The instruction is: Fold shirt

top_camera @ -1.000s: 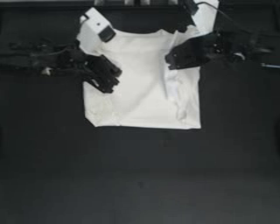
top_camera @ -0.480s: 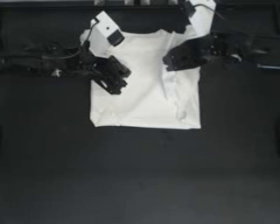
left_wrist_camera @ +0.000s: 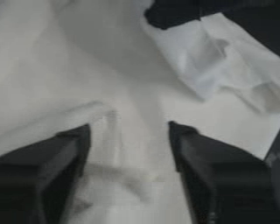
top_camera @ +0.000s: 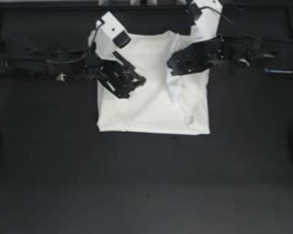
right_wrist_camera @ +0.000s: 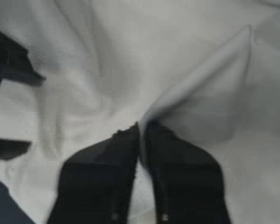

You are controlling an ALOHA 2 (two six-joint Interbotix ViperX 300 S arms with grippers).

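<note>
Shirt [top_camera: 152,103], laid flat at the table's far centre with long axis 12-to-6, is flanked by left gripper [top_camera: 126,82], jaws spread over its 9 o'clock half, and right gripper [top_camera: 176,64], jaws pinching a fold at 2 o'clock.

Dark matte table [top_camera: 143,183] filled the top view; a pale strip ran along its far edge [top_camera: 51,2].

Dim, even overhead light leaves the dark table [top_camera: 143,183] nearly featureless, the white shirt [top_camera: 152,107] glares softly, and both wrist views are blurred close up.
</note>
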